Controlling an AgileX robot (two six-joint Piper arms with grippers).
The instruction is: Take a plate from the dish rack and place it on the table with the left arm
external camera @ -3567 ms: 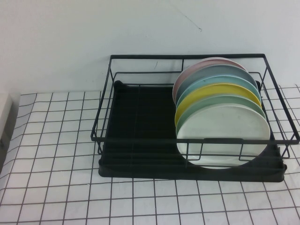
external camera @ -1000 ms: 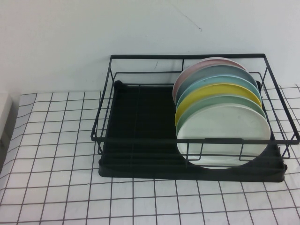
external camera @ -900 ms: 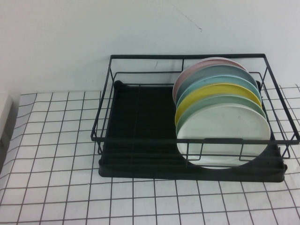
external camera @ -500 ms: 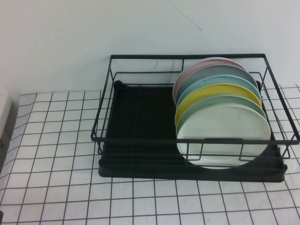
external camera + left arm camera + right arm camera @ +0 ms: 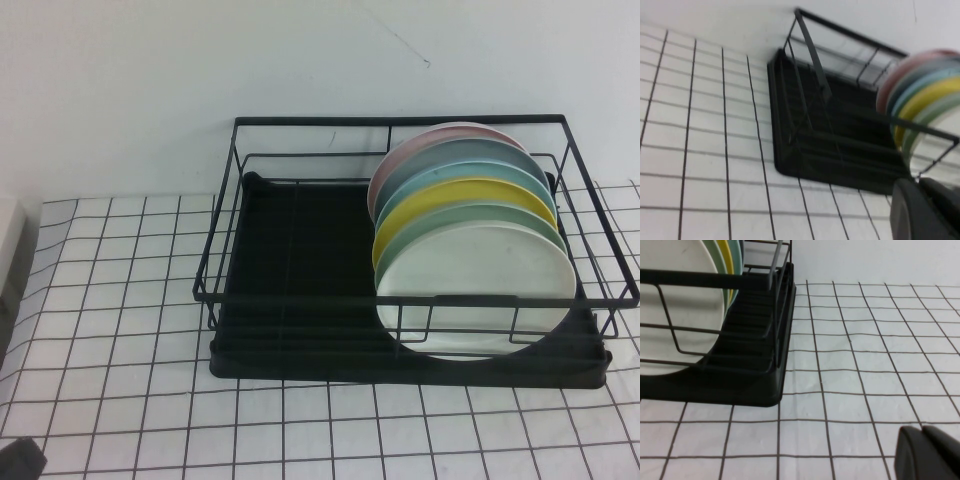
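Note:
The white plate (image 5: 478,290) stands on edge at the front of a row of plates in the right half of the black dish rack (image 5: 300,270). It also shows in the right wrist view (image 5: 680,310) and at the edge of the left wrist view (image 5: 940,147). My left gripper (image 5: 921,184) is shut and empty, over the gridded table (image 5: 120,300), short of the rack's front left corner. A dark part of the left arm (image 5: 18,462) shows at the high view's near left corner. My right gripper (image 5: 922,431) is shut and empty, low over the cloth to the right of the rack.
Behind the white plate stand mint green (image 5: 470,215), yellow (image 5: 450,195), teal, grey-blue and pink plates. The rack's left half (image 5: 290,240) holds nothing. A white wall rises behind the rack. Gridded cloth lies to the left of the rack and in front of it.
A dark part of my left arm has come into the high view at the near left corner. The rack and plates have not moved.

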